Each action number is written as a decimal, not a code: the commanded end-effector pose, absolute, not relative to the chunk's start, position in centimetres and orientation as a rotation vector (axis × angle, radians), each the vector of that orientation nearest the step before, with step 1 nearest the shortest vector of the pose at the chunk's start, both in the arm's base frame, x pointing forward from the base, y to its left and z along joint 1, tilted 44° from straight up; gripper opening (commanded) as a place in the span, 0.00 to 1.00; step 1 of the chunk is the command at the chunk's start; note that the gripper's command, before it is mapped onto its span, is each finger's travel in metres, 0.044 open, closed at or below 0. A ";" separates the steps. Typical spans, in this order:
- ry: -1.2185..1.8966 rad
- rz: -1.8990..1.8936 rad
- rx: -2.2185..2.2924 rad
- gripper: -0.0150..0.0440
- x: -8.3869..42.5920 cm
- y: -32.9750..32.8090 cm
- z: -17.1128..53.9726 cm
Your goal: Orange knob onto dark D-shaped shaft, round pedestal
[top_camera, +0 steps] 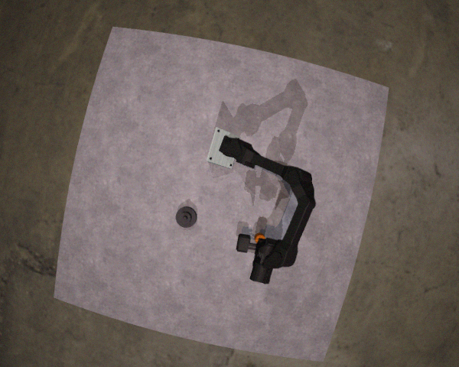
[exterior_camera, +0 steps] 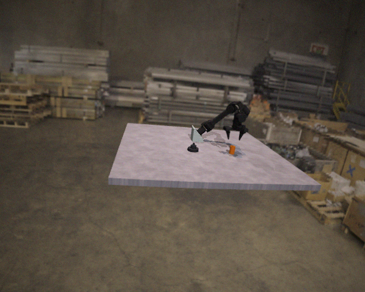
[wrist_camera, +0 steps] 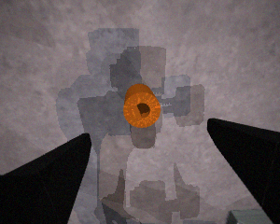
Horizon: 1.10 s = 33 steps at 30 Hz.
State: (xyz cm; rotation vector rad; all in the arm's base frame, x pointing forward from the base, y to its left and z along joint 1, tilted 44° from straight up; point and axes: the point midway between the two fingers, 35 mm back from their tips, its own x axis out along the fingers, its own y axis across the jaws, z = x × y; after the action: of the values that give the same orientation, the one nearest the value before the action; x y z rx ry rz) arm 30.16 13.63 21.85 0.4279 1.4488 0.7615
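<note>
The orange knob (top_camera: pixel 259 238) (exterior_camera: pixel 232 149) (wrist_camera: pixel 142 106) stands upright on the table, its dark hole facing up in the wrist view. The hole's flat side seems to lie on its left there. My gripper (exterior_camera: pixel 234 139) (wrist_camera: pixel 148 131) is wide open and empty. It hangs above the knob, pointing down, and the knob lies a little beyond the line between the fingertips in the wrist view. The round dark pedestal (top_camera: pixel 181 223) (exterior_camera: pixel 193 149) with its short shaft (top_camera: pixel 185 216) (exterior_camera: pixel 193 145) stands apart from the knob. The shaft's flat side cannot be made out.
The arm's base sits on a pale green bracket (top_camera: pixel 215 153) (exterior_camera: pixel 195 135) farther back on the square table (top_camera: pixel 142 256) (exterior_camera: pixel 163 170). The bracket's corner shows at the lower right of the wrist view. The arm curves round from the bracket to above the knob. Shadows of the arm lie around the knob.
</note>
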 end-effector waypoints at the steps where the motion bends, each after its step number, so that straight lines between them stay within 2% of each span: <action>1: 1.459 0.773 0.429 1.00 29.7 15.1 20.5; 33: 1.458 0.774 0.429 1.00 29.7 18.9 16.7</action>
State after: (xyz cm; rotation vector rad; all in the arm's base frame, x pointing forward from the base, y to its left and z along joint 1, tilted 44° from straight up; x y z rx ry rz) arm 29.78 18.65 17.17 0.4300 1.4542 0.7810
